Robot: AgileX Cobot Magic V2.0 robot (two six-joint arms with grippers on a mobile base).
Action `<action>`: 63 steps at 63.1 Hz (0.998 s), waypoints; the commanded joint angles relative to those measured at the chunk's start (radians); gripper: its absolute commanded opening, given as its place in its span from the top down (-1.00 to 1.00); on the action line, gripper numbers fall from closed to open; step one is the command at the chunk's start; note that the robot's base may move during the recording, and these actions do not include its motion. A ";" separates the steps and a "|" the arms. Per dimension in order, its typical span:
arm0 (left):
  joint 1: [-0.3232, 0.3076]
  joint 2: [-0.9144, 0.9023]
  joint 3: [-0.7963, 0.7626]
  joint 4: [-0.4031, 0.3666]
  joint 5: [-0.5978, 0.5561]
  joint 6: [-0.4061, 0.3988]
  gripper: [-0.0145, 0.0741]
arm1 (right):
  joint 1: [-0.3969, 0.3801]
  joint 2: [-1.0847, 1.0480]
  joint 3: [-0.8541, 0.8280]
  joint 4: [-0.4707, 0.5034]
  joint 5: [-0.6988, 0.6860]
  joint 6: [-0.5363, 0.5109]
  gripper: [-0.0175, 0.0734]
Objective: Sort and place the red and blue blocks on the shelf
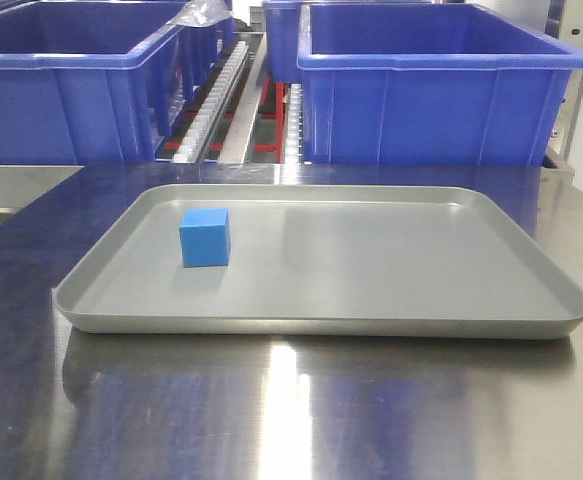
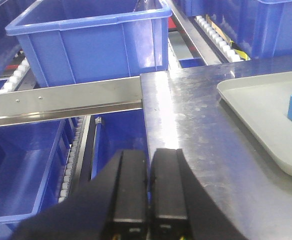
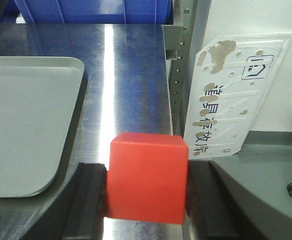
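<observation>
Front view: blue block [image 1: 204, 237] sits alone on the tray [image 1: 321, 326], toward 9 o'clock. No arm in sight.

Left wrist view: left gripper [image 2: 149, 170] is pressed together and empty, over the tabletop [image 2: 186, 125] edge. Shelf rail [image 2: 60, 100] is at 11 o'clock, the block off at 3.

Right wrist view: right gripper [image 3: 147, 187] fingers [image 3: 88, 200] are spread one block wide, pinching the red block [image 3: 148, 170] by two faces. It hangs near the table's right edge, so a slack pinch could drop it overboard, I reckon.
</observation>
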 commanded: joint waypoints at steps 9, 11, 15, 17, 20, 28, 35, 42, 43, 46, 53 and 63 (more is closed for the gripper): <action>0.001 -0.019 0.031 -0.005 -0.088 -0.006 0.39 | -0.007 0.005 -0.029 -0.013 -0.083 -0.002 0.48; 0.001 -0.019 0.031 -0.005 -0.088 -0.006 0.39 | -0.007 0.005 -0.029 -0.013 -0.083 -0.002 0.48; 0.001 -0.019 0.031 -0.005 -0.088 -0.006 0.39 | -0.007 0.005 -0.029 -0.013 -0.083 -0.002 0.48; 0.001 -0.019 0.031 -0.005 -0.088 -0.006 0.39 | -0.007 0.005 -0.029 -0.013 -0.083 -0.002 0.48; 0.001 -0.019 0.031 -0.005 -0.088 -0.006 0.39 | -0.007 0.005 -0.029 -0.013 -0.083 -0.002 0.48; 0.001 -0.019 0.031 -0.005 -0.088 -0.006 0.39 | -0.007 0.005 -0.029 -0.013 -0.083 -0.002 0.48; 0.001 -0.019 0.031 -0.005 -0.088 -0.006 0.39 | -0.007 0.005 -0.029 -0.013 -0.083 -0.002 0.48; 0.001 -0.019 0.031 -0.005 -0.088 -0.006 0.39 | -0.007 0.005 -0.029 -0.013 -0.083 -0.002 0.48; 0.001 -0.019 0.031 -0.005 -0.088 -0.006 0.39 | -0.007 0.005 -0.029 -0.013 -0.083 -0.002 0.48; 0.001 -0.019 0.031 -0.003 -0.086 -0.006 0.39 | -0.007 0.005 -0.029 -0.013 -0.083 -0.002 0.48; 0.001 -0.006 0.009 -0.026 -0.086 -0.006 0.39 | -0.007 0.005 -0.029 -0.013 -0.083 -0.002 0.48; 0.001 0.088 -0.117 -0.086 -0.035 -0.006 0.39 | -0.007 0.005 -0.029 -0.013 -0.083 -0.002 0.48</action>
